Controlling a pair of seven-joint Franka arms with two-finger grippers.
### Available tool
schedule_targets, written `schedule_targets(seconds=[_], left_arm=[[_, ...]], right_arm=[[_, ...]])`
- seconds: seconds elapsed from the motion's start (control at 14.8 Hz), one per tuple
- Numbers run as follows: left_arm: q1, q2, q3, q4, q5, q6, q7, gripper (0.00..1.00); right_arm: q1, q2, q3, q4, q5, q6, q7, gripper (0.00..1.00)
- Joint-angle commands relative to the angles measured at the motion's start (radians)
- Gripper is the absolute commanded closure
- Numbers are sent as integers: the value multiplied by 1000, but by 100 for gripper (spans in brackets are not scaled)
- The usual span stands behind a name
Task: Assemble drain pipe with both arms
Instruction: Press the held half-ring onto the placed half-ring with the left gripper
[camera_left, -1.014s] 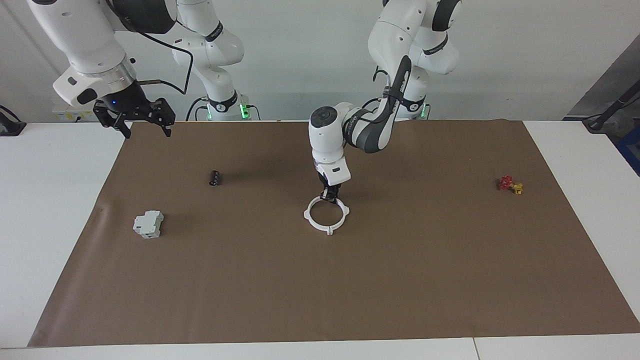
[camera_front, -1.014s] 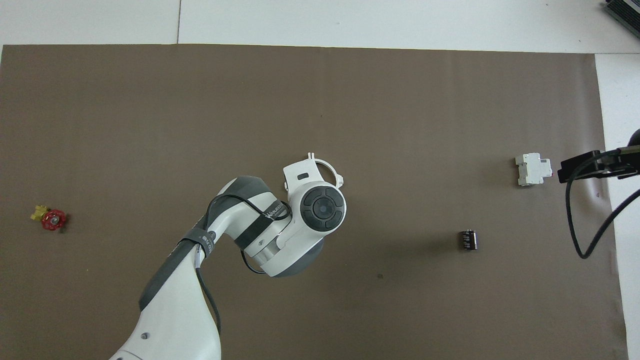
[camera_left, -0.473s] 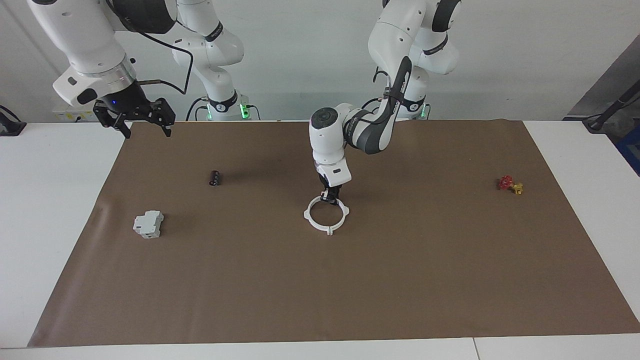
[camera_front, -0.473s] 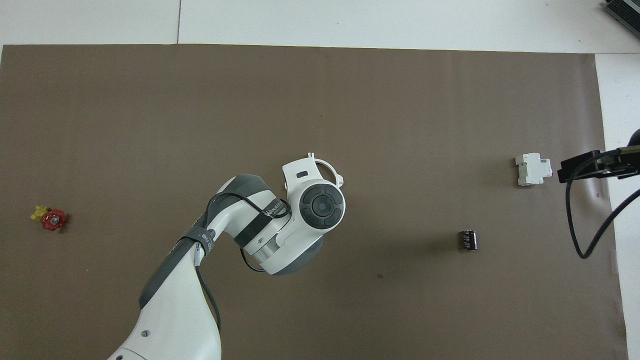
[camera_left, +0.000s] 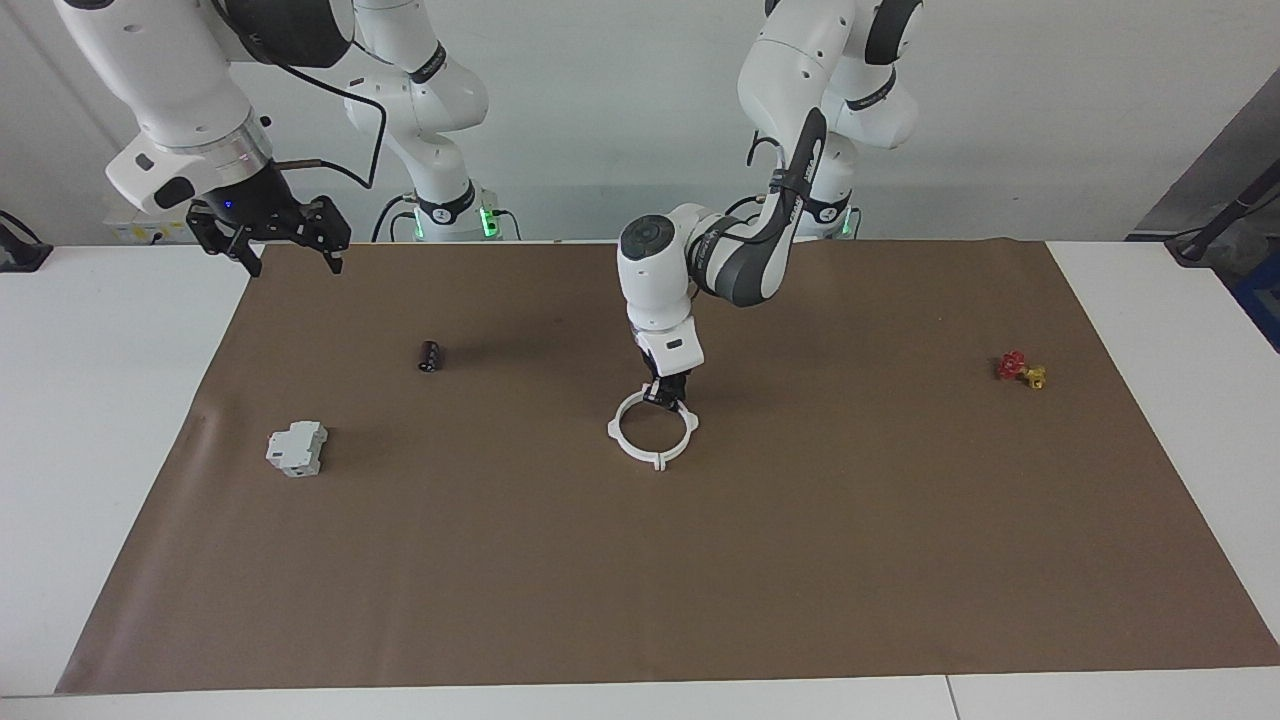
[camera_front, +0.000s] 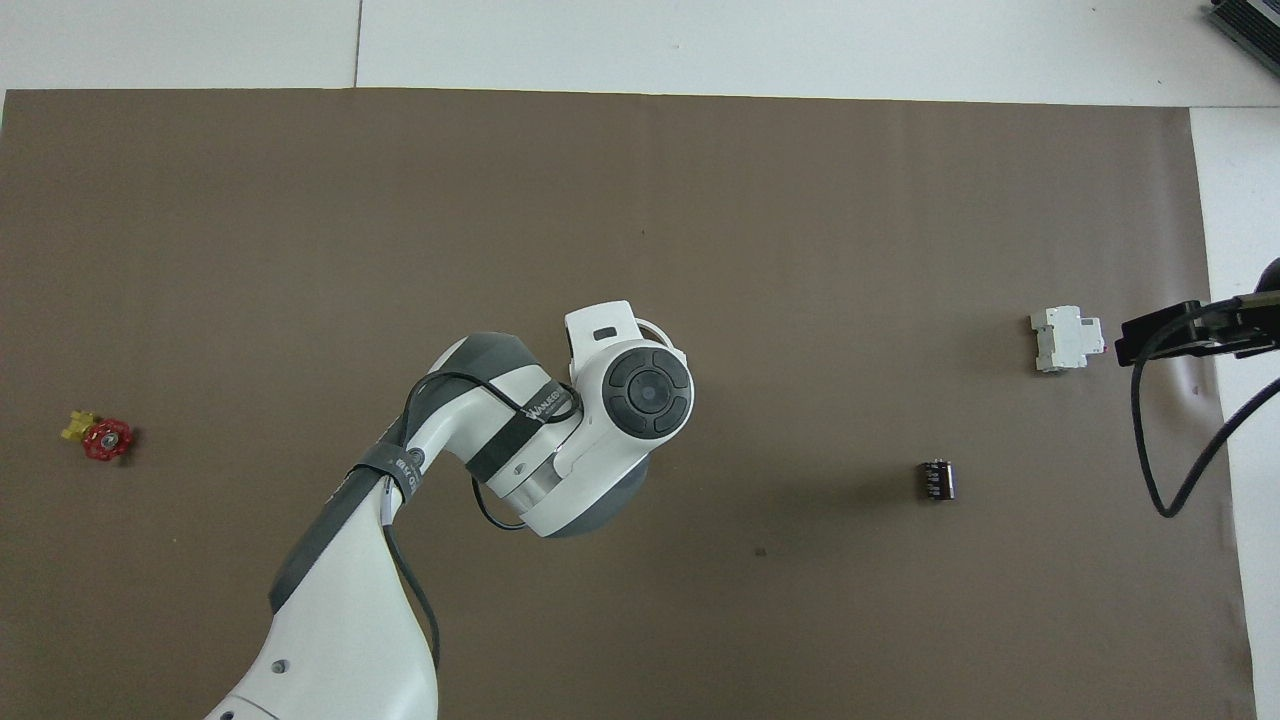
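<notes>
The drain pipe (camera_left: 652, 430) lies on the brown mat as one closed white ring with four lugs, at the middle of the table. My left gripper (camera_left: 666, 394) points down at the ring's rim on the side nearest the robots, at the lug there. In the overhead view the left arm's wrist covers most of the ring, and only a short arc (camera_front: 661, 329) shows. My right gripper (camera_left: 290, 262) waits open and empty, up in the air over the mat's edge at the right arm's end of the table; it also shows in the overhead view (camera_front: 1160, 335).
A grey-white boxy block (camera_left: 297, 448) (camera_front: 1066, 339) and a small black cylinder (camera_left: 430, 356) (camera_front: 937, 479) lie toward the right arm's end. A small red and yellow part (camera_left: 1020, 369) (camera_front: 100, 437) lies toward the left arm's end. The brown mat (camera_left: 800, 560) covers the table.
The left arm's wrist has shifted a little over the ring and covers more of it from above. The ring has not moved. The right arm has stayed still.
</notes>
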Motion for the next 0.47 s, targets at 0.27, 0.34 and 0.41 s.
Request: schedule_targets(seconds=[0.27, 0.34, 0.41], left_arm=[[7, 3, 0, 22, 21, -43, 15, 60], [8, -11, 0, 26, 21, -62, 27, 60], [22, -23, 0, 31, 21, -81, 56, 61]], right_arm=[[-9, -11, 5, -9, 18, -5, -13, 0], [-9, -11, 5, -9, 18, -5, -13, 0], [-9, -11, 3, -7, 18, -5, -13, 0]])
